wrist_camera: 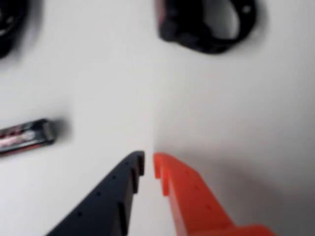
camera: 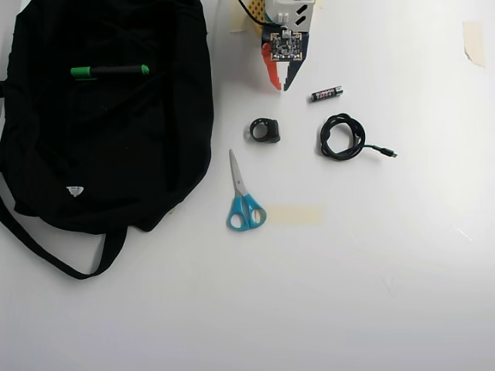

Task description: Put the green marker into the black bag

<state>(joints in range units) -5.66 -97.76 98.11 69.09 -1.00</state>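
I see the orange-and-black two-finger gripper [camera: 280, 83] nearly closed, only a thin gap at the tips, holding nothing. Slim dark green-capped marker [camera: 110, 71] lies flat on the big floppy black fabric bag [camera: 147, 162], upper left in overhead view, well apart from the gripper.

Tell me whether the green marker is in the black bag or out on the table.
Cannot tell if it is inside. The green marker lies flat on the black bag, fully visible in the overhead view, not on the table.
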